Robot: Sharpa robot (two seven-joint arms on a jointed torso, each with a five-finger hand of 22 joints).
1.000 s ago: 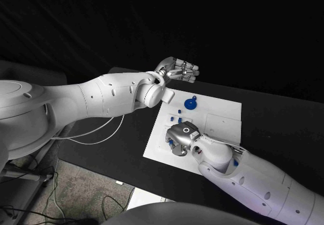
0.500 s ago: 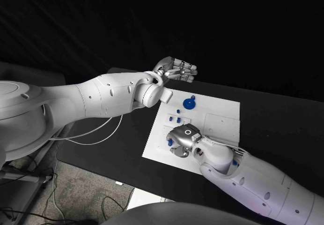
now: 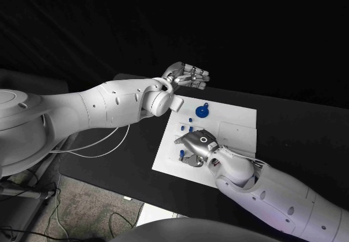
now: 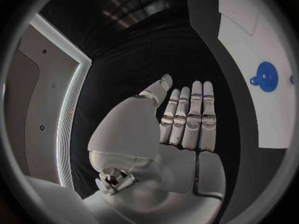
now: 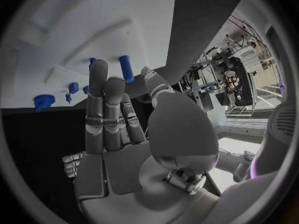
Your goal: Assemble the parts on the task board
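Black table point(image 3: 305, 126), white task board point(image 3: 236, 128) w/ blue parts point(image 3: 201, 110), both robot hands empty, fingers apart.

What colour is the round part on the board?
Blue. The round part shows best in the left wrist view.

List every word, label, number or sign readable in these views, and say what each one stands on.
None can be read: the task board, the blue parts and both arms bear no legible text. Equipment in the room, seen in the right wrist view, is too small and blurred to read.
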